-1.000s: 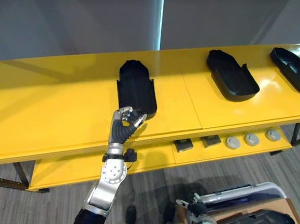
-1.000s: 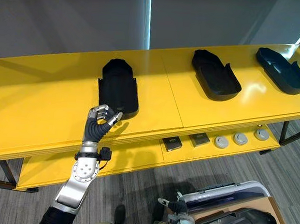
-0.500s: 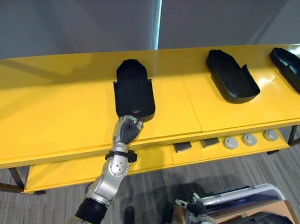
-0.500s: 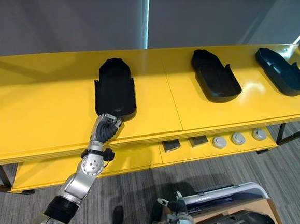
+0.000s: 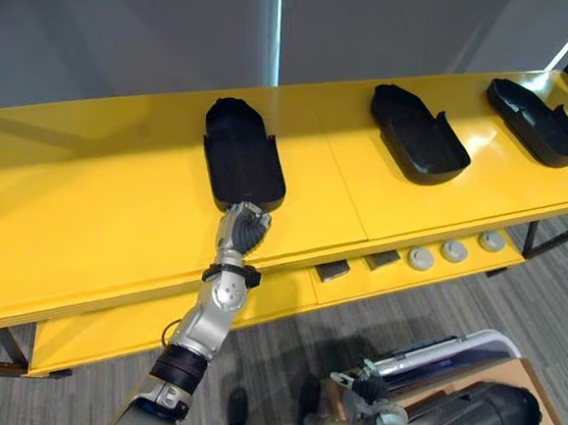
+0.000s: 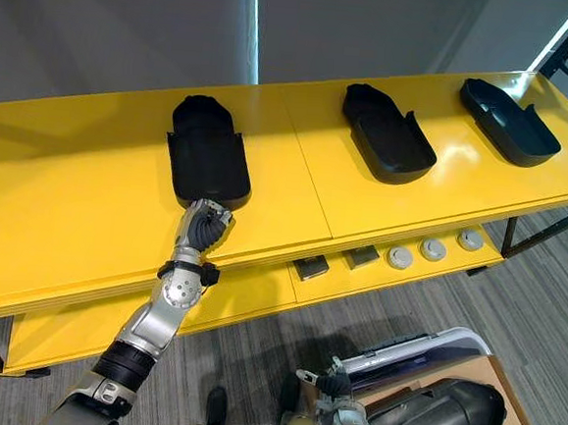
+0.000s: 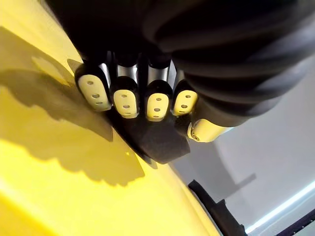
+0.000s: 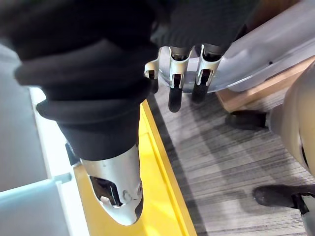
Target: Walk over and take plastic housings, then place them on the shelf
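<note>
My left hand (image 5: 243,231) is at the near end of the left housing (image 5: 242,155). Its fingers (image 7: 125,101) are curled into an empty fist against the outside of that end, which I read as a push on the part rather than a grip. That housing lies flat on the yellow shelf (image 5: 88,197) with its tapered end pointing far and its near end close to the shelf's front edge. My main worry is the push: if I press too hard with the fist, it could drive the housing too far back across the shelf. The shelf looks glossy, so I expect the part to slide with little resistance. A shove from the knuckles could as easily skew it. The middle housing (image 5: 418,134) and the right housing (image 5: 537,122) lie well apart to the right, so I see no risk of bumping them. Nothing stands on the shelf to the left or beyond the part. Below the front edge runs a lower ledge (image 5: 118,323) carrying two small dark blocks (image 5: 334,270) and three pale discs (image 5: 453,250), to the right of my forearm. If I drop the arm carelessly it could strike that ledge. My right hand (image 8: 175,73) hangs low over the floor with relaxed fingers, holding nothing.
</note>
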### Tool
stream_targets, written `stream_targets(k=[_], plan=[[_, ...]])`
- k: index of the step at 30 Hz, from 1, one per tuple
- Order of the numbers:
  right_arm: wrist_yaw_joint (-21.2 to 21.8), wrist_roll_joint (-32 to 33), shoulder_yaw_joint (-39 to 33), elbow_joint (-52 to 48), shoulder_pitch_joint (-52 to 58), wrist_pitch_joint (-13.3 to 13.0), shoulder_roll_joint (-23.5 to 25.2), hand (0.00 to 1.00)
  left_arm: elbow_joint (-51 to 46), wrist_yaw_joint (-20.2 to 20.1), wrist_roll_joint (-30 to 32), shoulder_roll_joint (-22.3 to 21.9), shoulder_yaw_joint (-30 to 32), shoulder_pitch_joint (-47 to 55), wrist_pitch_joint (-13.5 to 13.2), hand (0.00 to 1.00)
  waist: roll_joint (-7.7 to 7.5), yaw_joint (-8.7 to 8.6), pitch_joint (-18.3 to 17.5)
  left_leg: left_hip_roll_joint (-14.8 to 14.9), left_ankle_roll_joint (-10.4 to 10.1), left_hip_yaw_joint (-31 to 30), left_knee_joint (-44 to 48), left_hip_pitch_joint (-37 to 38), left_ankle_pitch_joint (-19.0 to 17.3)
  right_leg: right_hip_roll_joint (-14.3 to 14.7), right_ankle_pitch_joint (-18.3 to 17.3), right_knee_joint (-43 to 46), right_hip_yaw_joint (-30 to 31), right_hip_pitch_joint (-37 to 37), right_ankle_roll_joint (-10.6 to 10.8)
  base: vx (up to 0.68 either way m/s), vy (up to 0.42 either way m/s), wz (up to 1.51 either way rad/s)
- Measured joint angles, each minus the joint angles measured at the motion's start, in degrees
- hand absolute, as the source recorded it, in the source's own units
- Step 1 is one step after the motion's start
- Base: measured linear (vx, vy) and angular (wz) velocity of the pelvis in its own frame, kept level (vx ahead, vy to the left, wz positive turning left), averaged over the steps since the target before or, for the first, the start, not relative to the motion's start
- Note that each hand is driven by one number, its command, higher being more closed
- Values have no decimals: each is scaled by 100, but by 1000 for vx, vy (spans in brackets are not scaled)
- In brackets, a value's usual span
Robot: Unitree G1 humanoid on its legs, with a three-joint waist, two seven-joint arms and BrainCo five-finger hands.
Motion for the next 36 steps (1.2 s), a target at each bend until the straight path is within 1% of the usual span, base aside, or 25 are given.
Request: stream_targets(k=[6, 9, 12, 13, 14, 15, 16, 17, 18, 19, 20, 21, 22, 23, 24, 25, 26, 27, 28, 29, 30, 32, 33, 34, 36], plan=[[1, 0, -48, -4, -7, 0, 0, 0, 65, 30, 1, 27, 86, -76, -35, 100, 1, -5, 1, -3, 31, 18, 4, 4, -4, -2, 20, 2, 5, 2, -28, 38, 22, -1], [-2, 1, -52, -18, -32, -1, 1, 0, -70, 34, 0, 44, 87, -72, -25, 100, -3, 2, 40, -8, 36, 17, 4, 6, -8, -7, 21, 4, 4, 6, -28, 11, 8, 0], [-10, 1, -53, -22, -113, -11, 8, 0, -893, 56, -8, 132, 107, 119, -30, 100, -8, 10, 166, -10, 38, 8, 5, 6, -6, -9, 28, 21, -8, 11, -26, 0, 0, 0], [-12, 1, -52, -20, -112, -11, 11, 0, -1291, 107, -56, 132, 149, 247, -75, 100, -5, 11, 166, -10, 39, -7, 6, 14, -6, -9, 28, 21, -18, 23, -26, 16, 16, 3], [-14, 1, -51, -19, -110, -13, 8, 0, -1486, 126, -88, 120, 185, 298, -115, 100, -5, 15, 166, -8, 38, -18, 7, 13, -7, -10, 27, 23, -14, 27, -26, 23, 20, 5], [-15, 1, -52, -11, -110, -14, -2, 0, -1950, 134, -173, 113, 256, 367, -146, 100, -5, 34, 166, -8, 38, -37, 7, 6, -7, -11, 26, 23, -26, 29, -26, 16, 21, 5], [-20, 2, -54, -6, -103, -14, -4, 0, -2460, 157, -275, 130, 378, 458, -252, 100, 0, 49, 169, -9, 39, -48, 8, 22, -7, -12, 26, 24, -32, 54, -26, 16, 21, 6], [-21, 2, -55, 11, -98, -14, -6, 0, -2690, 173, -319, 133, 458, 488, -325, 100, 7, 62, 174, -10, 39, -66, 8, 42, -7, -13, 24, 24, -42, 82, -26, 9, 17, 10], [-21, 2, -56, 43, -76, -13, -10, 0, -3146, 240, -383, 137, 648, 548, -461, 100, 20, 92, 176, -11, 39, -112, 8, 85, -7, -14, 14, 24, -74, 153, -15, 0, 9, 12], [-20, 1, -55, 56, -64, -13, -12, 0, -3360, 254, -458, 138, 770, 578, -543, 100, 25, 123, 178, -11, 39, -132, 8, 89, -7, -15, 8, 24, -90, 183, -13, -21, 18, 17], [-20, 1, -55, 100, -46, -13, -17, 0, -3780, 296, -541, 150, 1102, 694, -702, 100, 34, 182, 175, -12, 43, -182, 7, 98, -10, -15, -9, 25, -124, 227, -18, -27, 23, 18], [-19, 0, -55, 147, -47, -13, -26, 0, -4159, 409, -682, 191, 1558, 878, -862, 100, 45, 229, 178, -10, 34, -214, 7, 109, -17, -15, -23, 25, -158, 258, -27, -27, 23, 17], [-19, 0, -55, 184, -46, -16, -36, 0, -4310, 463, -720, 193, 1840, 994, -936, 100, 53, 266, 180, -9, 25, -233, 7, 121, -23, -14, -26, 25, -169, 276, -28, -6, 21, 18], [-16, -2, -57, 235, -16, -11, -79, 0, -4432, 657, -859, 186, 2415, 1228, -1051, 100, 80, 354, 189, -9, 16, -294, 6, 167, -31, -11, -54, 25, -206, 348, -6, -3, 16, 29], [-14, -2, -78, 245, 32, -4, -122, 0, -4426, 856, -1039, 176, 3029, 1526, -1093, 100, 120, 381, 182, -9, 18, -380, 5, 197, -35, -16, -86, 25, -315, 424, -11, 0, 14, 34], [-15, -2, -119, 244, 36, -2, -123, 0, -4421, 937, -1134, 172, 3323, 1689, -1103, 100, 127, 401, 179, -10, 17, -416, 4, 203, -35, -17, -98, 25, -347, 448, -12, 3, 13, 32], [-15, -2, -218, 243, 46, 0, -121, 0, -4354, 1094, -1381, 155, 3873, 2016, -1142, 100, 127, 498, 179, -7, 16, -456, 4, 212, -35, -13, -110, 25, -382, 474, -23, 9, 12, 25], [-22, -4, -291, 241, 62, 3, -133, 0, -4188, 1199, -1701, 117, 4271, 2305, -1165, 100, 127, 607, 179, -6, 15, -513, 1, 218, -36, -14, -127, 25, -449, 515, -24, 10, 11, 24], [-22, -5, -320, 234, 65, 4, -142, 0, -4065, 1248, -1830, 92, 4427, 2424, -1177, 100, 127, 667, 176, -5, 14, -533, 1, 223, -36, -15, -139, 26, -481, 535, -29, 11, 6, 31], [-26, -5, -390, 204, 74, 21, -148, 0, -3808, 1258, -2178, -4, 4700, 2691, -1172, 100, 125, 719, 169, -8, 27, -610, 0, 234, -46, -20, -164, 26, -562, 581, -23, 22, 5, 37], [-31, -6, -392, 128, 110, 27, -166, 0, -3504, 1256, -2449, -154, 4828, 2980, -1165, 100, 128, 796, 137, -14, 36, -669, 0, 234, -53, -31, -202, 27, -657, 622, -11, 28, 7, 35], [-34, -12, -383, -66, 188, 39, -178, 0, -3082, 1201, -2750, -366, 4829, 3341, -1142, 100, 122, 903, 41, -15, 46, -698, 2, 217, -62, -38, -230, 27, -724, 632, 5, 49, 8, 26], [-34, -65, -373, -286, 229, 45, -174, 0, -2549, 1061, -2953, -626, 4804, 3644, -1106, 0, 118, 972, -2, -14, 50, -740, 5, 250, -82, -44, -267, 28, -805, 702, 6, 62, 3, 26], [-32, -91, -368, -343, 226, 48, -170, 0, -2331, 962, -2979, -733, 4801, 3734, -1054, 0, 113, 973, -11, -10, 57, -743, 6, 269, -88, -47, -289, 38, -844, 729, -5, 65, 1, 25], [-29, -123, -312, -542, 209, 67, -160, 0, -1600, 615, -3185, -968, 4744, 3908, -862, 0, 109, 976, -63, 6, 62, -741, 85, 271, -144, -81, -421, 218, -948, 721, 4, 47, 1, 18]])
